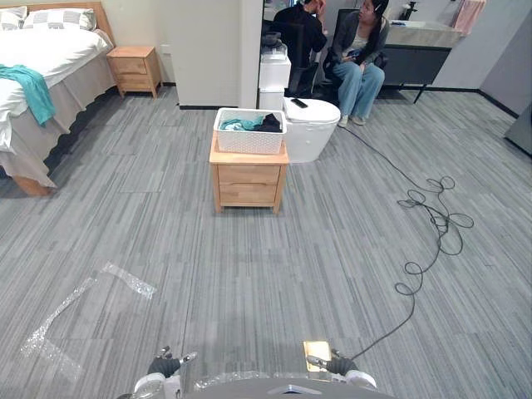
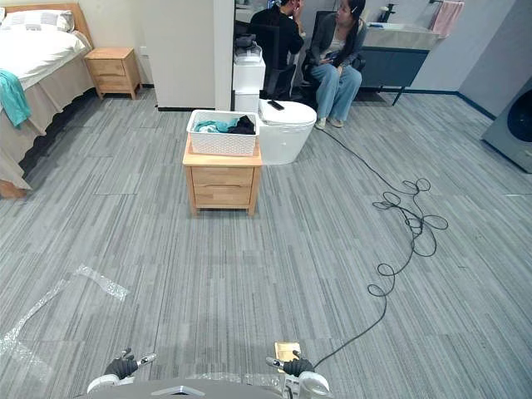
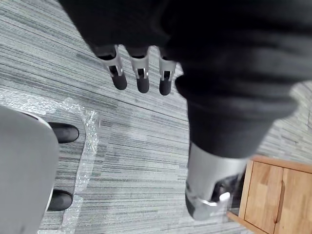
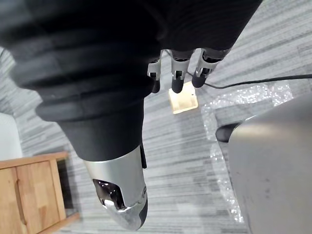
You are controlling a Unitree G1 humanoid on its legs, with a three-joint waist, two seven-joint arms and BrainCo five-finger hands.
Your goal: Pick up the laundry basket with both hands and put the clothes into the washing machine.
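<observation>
Nothing of the task looks done yet. The white perforated plastic laundry basket (image 1: 248, 143) sits on the low light-wood two-drawer nightstand (image 1: 248, 184), with the teal and black clothes (image 1: 241, 125) heaped inside it. As I judge it, every step remains: closing the distance, taking the basket on both sides, carrying it to the grey washing machine with a dark round door (image 2: 514, 125), and loading the clothes.

The left hand (image 1: 165, 366) and the right hand (image 1: 339, 364) hang low. The left fingers (image 3: 142, 80) are straight and released, grasping nothing, and the right fingers (image 4: 176, 80) are the same, pointing at the grey striped carpet floor (image 1: 274, 274). The basket lies well ahead of both sets of fingers, roughly midway between them and far out of reach. The washing machine stands well apart from the right fingers, ahead and off to their outer side.
</observation>
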